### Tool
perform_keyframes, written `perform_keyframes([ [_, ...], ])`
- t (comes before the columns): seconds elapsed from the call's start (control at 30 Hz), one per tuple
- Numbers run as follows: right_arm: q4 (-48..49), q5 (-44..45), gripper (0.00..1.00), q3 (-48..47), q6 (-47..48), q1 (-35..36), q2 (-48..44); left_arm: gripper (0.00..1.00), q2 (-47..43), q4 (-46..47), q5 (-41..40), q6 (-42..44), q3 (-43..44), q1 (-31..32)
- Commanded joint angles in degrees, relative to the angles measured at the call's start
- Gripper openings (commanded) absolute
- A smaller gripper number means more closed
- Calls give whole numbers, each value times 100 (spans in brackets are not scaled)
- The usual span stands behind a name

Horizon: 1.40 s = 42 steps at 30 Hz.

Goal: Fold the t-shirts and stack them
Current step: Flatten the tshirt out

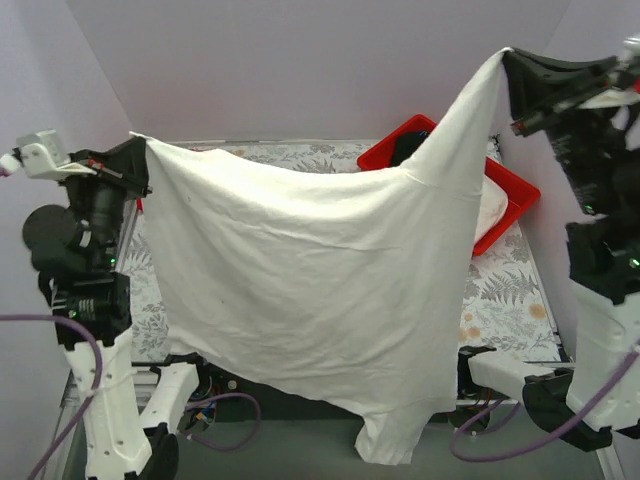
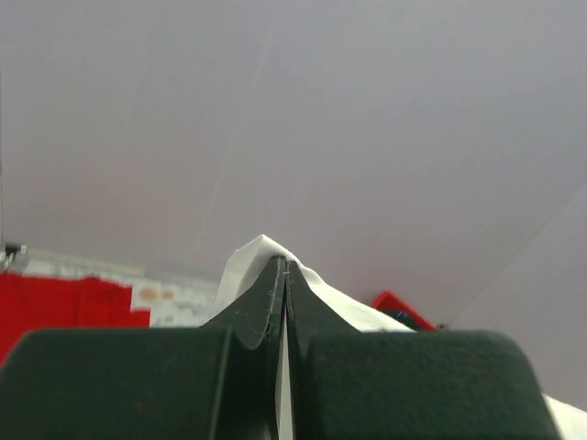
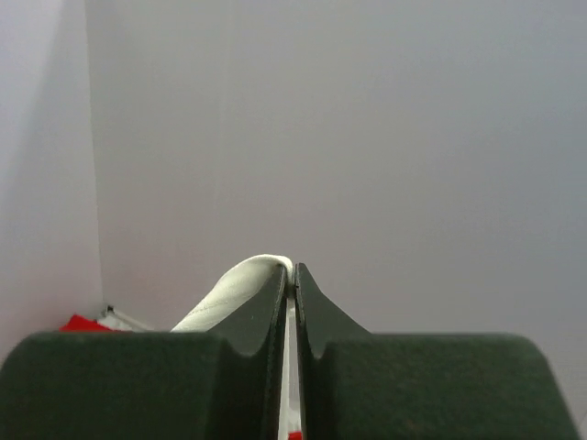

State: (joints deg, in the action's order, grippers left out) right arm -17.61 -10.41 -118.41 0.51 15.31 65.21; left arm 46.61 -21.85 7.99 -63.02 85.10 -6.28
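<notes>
White t-shirt [image 1: 300,290] hangs limp and light over the near edge of the table [image 1: 505,290] — soft cloth, best held at its corners, where left gripper [image 1: 140,148] and right gripper [image 1: 507,58] each pinch it tight; the red tray [image 1: 512,182] beyond seemingly holds more garments [image 1: 493,210].

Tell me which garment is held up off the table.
The big white t-shirt, stretched in the air between the left gripper and right gripper, both shut on its upper edge. The off-white garment and black garment lie in the red tray.
</notes>
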Motion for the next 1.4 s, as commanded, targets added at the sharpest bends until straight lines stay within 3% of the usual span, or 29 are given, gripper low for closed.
perform_keyframes([
  [0.0,652,259,1,1335,89,25,545,0,401,389,-456,-279,-1559,-31],
  [0.23,1943,505,1,3718,-7,16,1107,0,1068,2331,-693,-904,-4427,-31],
  [0.33,2384,619,1,4115,-174,33,1853,0,1981,3089,-720,-870,-4634,-31],
  [0.37,2472,637,1,4107,-209,42,2273,9,2479,3116,-702,-774,-4469,-22],
  [0.4,2464,646,1,3994,-244,42,2494,38,2702,3142,-693,-738,-4363,-31],
  [0.47,2472,690,1,3861,-289,68,2838,60,3045,3081,-720,-659,-4134,-13],
  [0.5,2455,751,2,3791,-289,103,3066,78,3047,3090,-1129,-650,-4116,-13],
  [0.53,2420,917,23,3695,-297,121,3146,86,3021,3090,-1202,-615,-4098,-22],
  [0.57,2350,1014,32,3650,-315,147,3208,90,2934,3090,-1255,-536,-4037,-13],
  [0.63,2288,1277,46,3641,-298,174,3200,91,2863,3029,-1265,-474,-3923,-22],
  [0.77,2305,1586,65,3930,-227,323,2771,92,2678,2984,-984,-518,-3808,39],
  [1.0,2428,1754,68,5204,-288,850,1706,93,2897,3037,-808,-474,-3992,549],
  [1.07,2499,1736,68,5538,-385,1034,1548,93,3116,3090,-808,-491,-4062,944],
  [1.17,2499,1604,68,5969,-596,1123,1582,94,3477,3186,-555,-518,-4036,1269],
  [1.37,2508,1613,68,6383,-763,1141,1951,94,4066,3327,-298,-632,-3984,1305],
])
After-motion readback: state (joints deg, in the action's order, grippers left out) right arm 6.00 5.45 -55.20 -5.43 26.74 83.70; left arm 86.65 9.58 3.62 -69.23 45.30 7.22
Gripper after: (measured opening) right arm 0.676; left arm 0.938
